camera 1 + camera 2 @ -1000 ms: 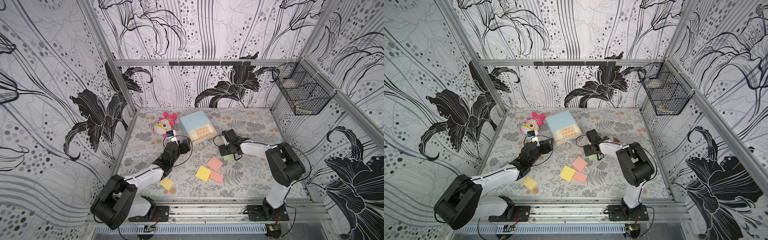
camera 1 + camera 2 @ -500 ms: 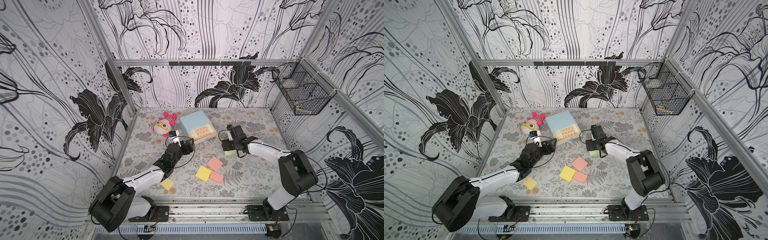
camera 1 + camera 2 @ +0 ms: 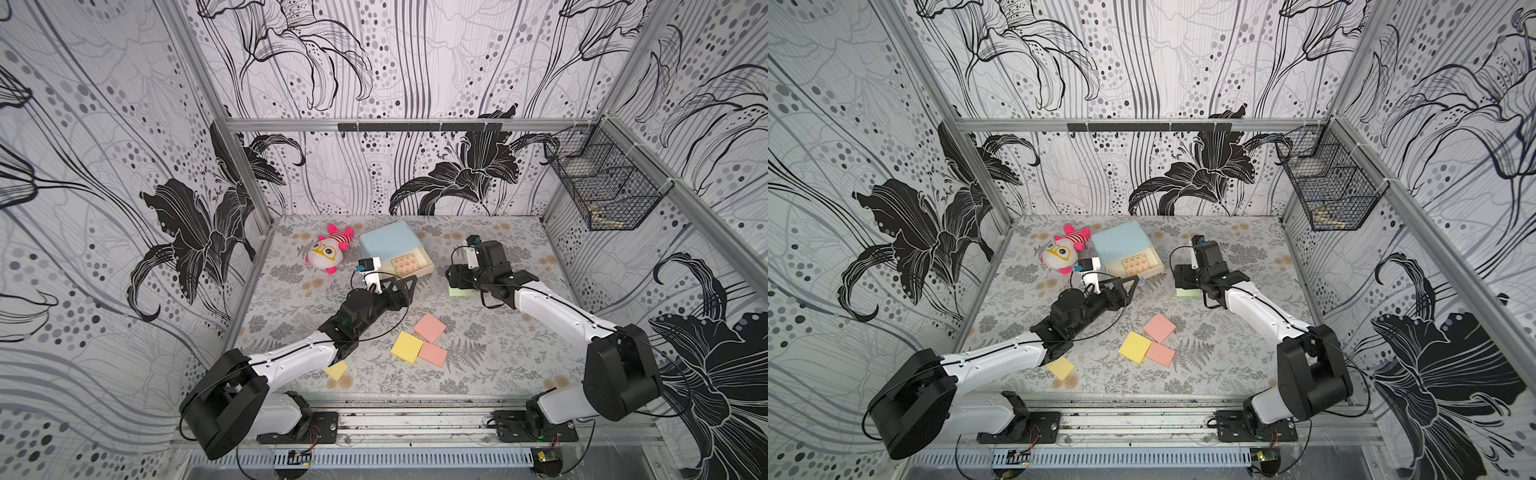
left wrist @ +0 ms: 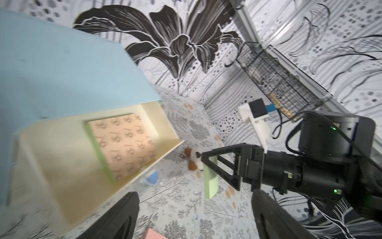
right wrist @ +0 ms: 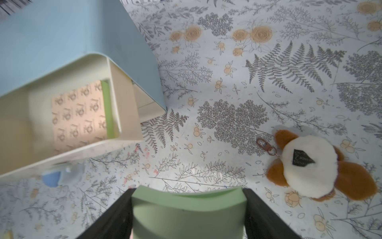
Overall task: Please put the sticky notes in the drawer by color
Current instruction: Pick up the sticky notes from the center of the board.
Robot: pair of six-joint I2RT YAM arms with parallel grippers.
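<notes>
Right claw [image 5: 188, 191] grips a light green sticky-note pad [image 5: 189, 215]; left claw [image 4: 195, 193] stands open, empty, beside the open drawer [image 4: 62, 169]

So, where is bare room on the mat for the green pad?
Bare mat lies between the pink pads and the right arm, also in the corner under the wire basket. Crowded: before the open drawer, where the left pincer and right pincer stand.

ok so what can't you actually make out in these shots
Held green sticky note: both top views, mostly under the right gripper.
The pad in the open drawer: blurred in the left wrist view; only a green edge and patterned face show.
One yellow sticky note: both top views, corner behind the left arm.
The wire basket's contents: too small.
</notes>
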